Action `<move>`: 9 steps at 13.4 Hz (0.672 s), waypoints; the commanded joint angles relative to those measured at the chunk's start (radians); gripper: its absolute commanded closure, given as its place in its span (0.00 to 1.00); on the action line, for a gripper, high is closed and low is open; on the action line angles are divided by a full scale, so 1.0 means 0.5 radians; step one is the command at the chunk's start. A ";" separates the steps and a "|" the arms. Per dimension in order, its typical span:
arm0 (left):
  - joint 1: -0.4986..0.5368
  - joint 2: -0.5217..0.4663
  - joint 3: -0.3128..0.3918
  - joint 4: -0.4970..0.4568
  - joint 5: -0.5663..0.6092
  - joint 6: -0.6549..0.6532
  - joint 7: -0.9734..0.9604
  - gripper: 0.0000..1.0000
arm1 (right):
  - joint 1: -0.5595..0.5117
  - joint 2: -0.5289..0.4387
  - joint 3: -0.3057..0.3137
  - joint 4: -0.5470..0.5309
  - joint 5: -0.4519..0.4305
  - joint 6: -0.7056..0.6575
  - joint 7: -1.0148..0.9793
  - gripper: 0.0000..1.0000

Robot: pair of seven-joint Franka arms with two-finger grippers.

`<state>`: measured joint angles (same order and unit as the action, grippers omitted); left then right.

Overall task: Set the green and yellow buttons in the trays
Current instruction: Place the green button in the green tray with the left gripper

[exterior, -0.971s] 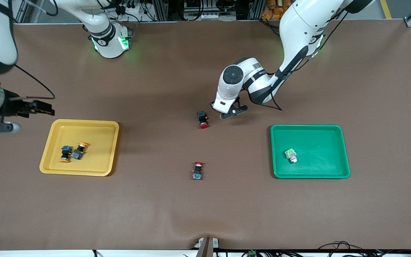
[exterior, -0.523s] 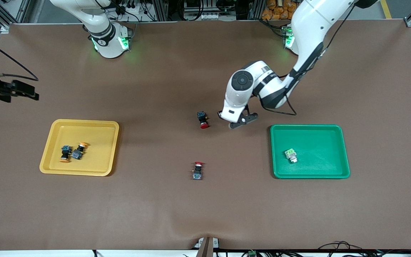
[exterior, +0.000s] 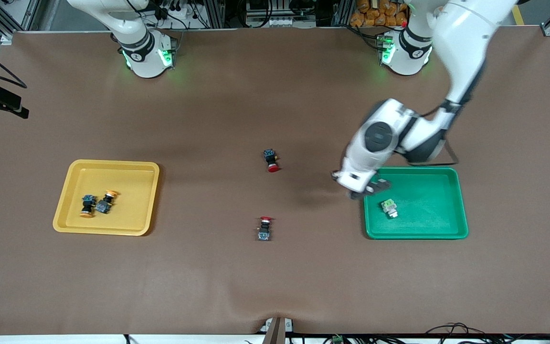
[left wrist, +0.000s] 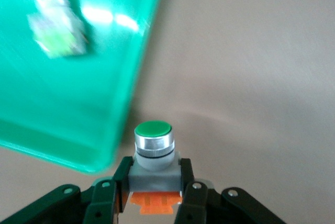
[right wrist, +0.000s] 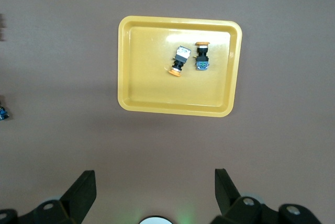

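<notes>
My left gripper [exterior: 366, 189] is shut on a white-bodied green button [left wrist: 153, 144] and holds it in the air over the table, just outside the green tray [exterior: 413, 170] at its edge toward the right arm's end. The tray also shows in the left wrist view [left wrist: 68, 114]. A second green button [exterior: 389, 208] lies in that tray and shows in the left wrist view [left wrist: 55, 25]. Two yellow buttons [exterior: 87, 205] [exterior: 106, 200] lie in the yellow tray [exterior: 108, 164]. My right gripper [right wrist: 154, 190] is open and empty, high over the table's right-arm end [exterior: 0, 101].
Two dark switches with red caps lie on the brown table mat: one [exterior: 271, 160] mid-table, one [exterior: 264, 228] nearer the front camera. The right wrist view shows the yellow tray [right wrist: 175, 110] and its two buttons [right wrist: 180, 59] [right wrist: 202, 56] far below.
My left gripper has carried the green button from beside the mid-table red switch to the green tray's edge. My right gripper has drawn back from the yellow tray toward the table's end.
</notes>
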<state>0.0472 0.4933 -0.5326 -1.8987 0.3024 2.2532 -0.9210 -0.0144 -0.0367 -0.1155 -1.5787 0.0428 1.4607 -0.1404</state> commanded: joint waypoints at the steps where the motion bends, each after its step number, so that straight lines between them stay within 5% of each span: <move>1: 0.193 -0.106 -0.024 -0.019 0.040 -0.055 0.261 0.96 | -0.026 -0.010 0.041 -0.006 -0.024 0.012 0.185 0.00; 9: 0.681 0.053 -0.012 0.021 0.101 0.012 0.977 0.94 | -0.033 0.009 0.035 0.013 -0.012 0.036 0.204 0.00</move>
<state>0.3655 0.4898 -0.5262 -1.8986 0.3196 2.2433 -0.4576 -0.0153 -0.0329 -0.1119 -1.5803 0.0426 1.4788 -0.0522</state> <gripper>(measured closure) 0.590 0.000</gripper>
